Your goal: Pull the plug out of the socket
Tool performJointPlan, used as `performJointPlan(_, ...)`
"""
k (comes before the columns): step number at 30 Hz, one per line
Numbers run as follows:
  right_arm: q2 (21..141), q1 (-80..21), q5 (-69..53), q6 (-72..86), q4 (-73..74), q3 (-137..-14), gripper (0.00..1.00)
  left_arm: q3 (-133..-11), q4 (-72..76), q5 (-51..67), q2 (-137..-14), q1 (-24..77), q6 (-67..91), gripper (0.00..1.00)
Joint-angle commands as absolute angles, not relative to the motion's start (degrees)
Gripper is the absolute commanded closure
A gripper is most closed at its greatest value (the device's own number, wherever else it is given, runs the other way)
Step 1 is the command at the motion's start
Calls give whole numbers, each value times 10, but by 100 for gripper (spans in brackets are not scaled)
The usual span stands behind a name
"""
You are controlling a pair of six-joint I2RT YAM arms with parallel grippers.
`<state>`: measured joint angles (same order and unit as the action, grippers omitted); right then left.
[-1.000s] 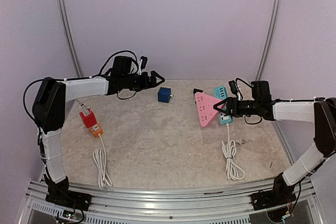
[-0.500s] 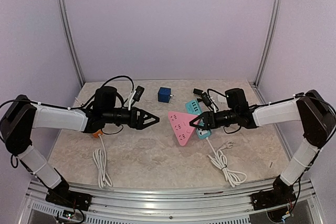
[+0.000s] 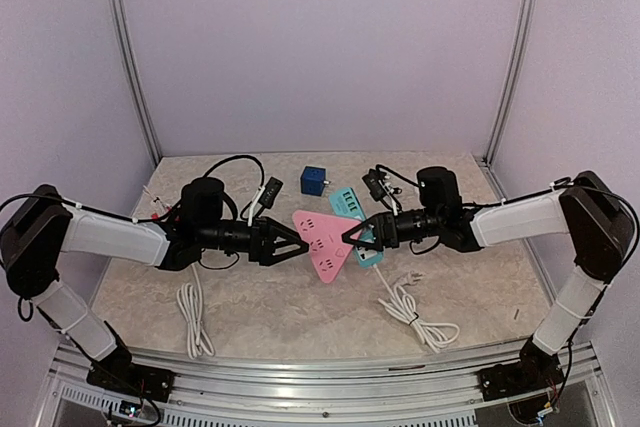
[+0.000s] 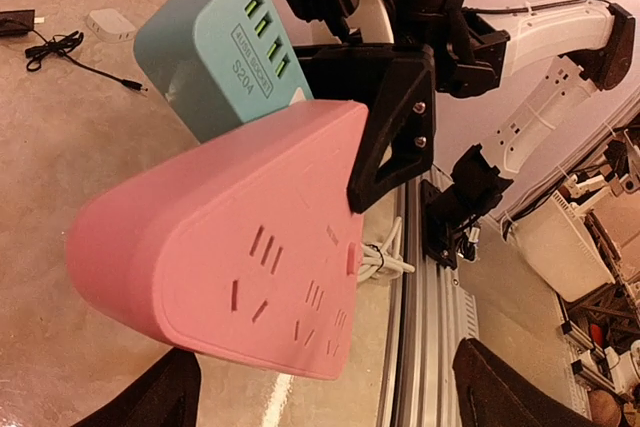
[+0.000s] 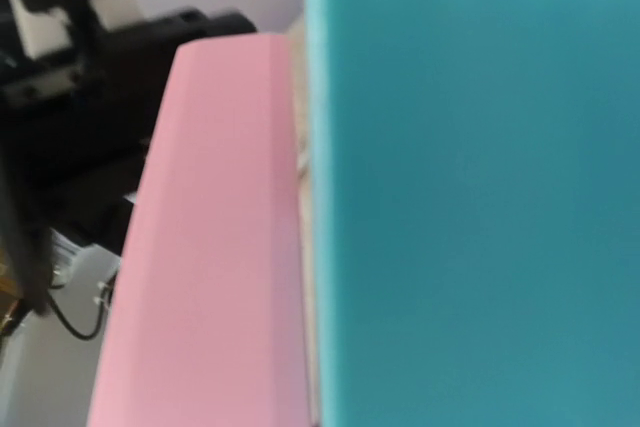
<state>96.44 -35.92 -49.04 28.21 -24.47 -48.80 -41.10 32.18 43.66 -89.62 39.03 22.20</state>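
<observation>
A pink triangular socket block (image 3: 320,244) overlaps a teal power strip (image 3: 352,205) with a white cord (image 3: 415,315). My right gripper (image 3: 348,237) is shut on the teal strip where the two meet, and one finger lies over the pink corner (image 4: 392,127). My left gripper (image 3: 300,245) is open, its fingers spread just off the pink block's left corner. In the left wrist view the pink block (image 4: 230,257) fills the space ahead of the open fingers (image 4: 150,399). The right wrist view shows mostly the teal strip (image 5: 480,187) and pink block (image 5: 210,247); its fingers are hidden.
A blue cube (image 3: 314,181) and a black adapter with cable (image 3: 376,183) lie at the back. A second white cord (image 3: 190,319) lies front left, its orange strip mostly hidden behind my left arm. The metal frame rail (image 3: 320,365) runs along the near edge.
My right gripper has carried the pink block and teal strip leftward to the middle, dragging the cord. My left arm swung from the back left down to the pink block, jaws open.
</observation>
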Motion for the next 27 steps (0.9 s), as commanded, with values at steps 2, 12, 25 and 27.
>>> performJointPlan(2,941,-384,-549,304,-324,-497,100,-409,418,489,-899,405,239,21)
performJointPlan(12,948,-399,-576,321,-361,-500,100,-420,430,480,-893,413,246,43)
performJointPlan(25,946,-401,-596,339,-375,-511,50,-411,452,515,-884,415,243,87)
performJointPlan(27,941,-401,-596,336,-366,-516,40,-412,448,522,-880,414,244,91)
